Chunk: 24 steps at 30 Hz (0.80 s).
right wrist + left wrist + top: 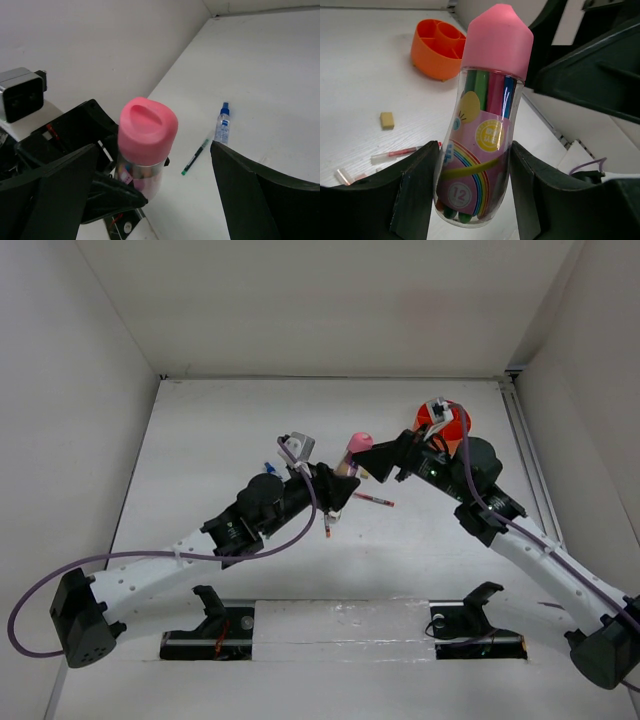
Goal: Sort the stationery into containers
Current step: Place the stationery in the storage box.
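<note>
The left end effector [475,180] pinches the pink-capped marker tube [487,125] above the surface [365,100], long axis tilted, cap facing the right end effector [160,195], spread wide just beside it. Farther off, the orange divided tub [440,47] sits nearer the right arm.

Marker tube [479,145] is held tilted between left gripper [474,156] fingers, above table [200,440] centre. Divided tub [427,61] sits toward far right corner. Eraser cube [387,120] lies on table between tub and pen [395,154].
</note>
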Tool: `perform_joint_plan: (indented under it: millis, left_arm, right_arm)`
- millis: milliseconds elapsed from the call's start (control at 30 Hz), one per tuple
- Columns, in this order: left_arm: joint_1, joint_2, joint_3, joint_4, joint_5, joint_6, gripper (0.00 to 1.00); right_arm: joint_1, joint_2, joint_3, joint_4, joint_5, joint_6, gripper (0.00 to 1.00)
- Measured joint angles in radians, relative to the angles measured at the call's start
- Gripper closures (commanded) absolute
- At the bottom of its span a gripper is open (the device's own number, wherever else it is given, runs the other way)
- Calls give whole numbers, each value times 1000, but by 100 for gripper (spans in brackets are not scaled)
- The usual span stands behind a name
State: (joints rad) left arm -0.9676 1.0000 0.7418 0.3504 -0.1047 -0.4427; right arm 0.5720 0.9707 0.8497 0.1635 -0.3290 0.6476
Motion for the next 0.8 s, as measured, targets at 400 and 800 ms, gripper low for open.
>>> perform_joint_plan:
  millis: [400, 800]
  left_arm:
    - [0, 40, -1, 75, 82, 10, 100]
    - [3, 42, -15, 72, 38, 14, 0]
  right_arm:
    - [52, 47, -1, 85, 94, 83, 46]
    - [58, 113, 0, 162, 88, 102, 100]
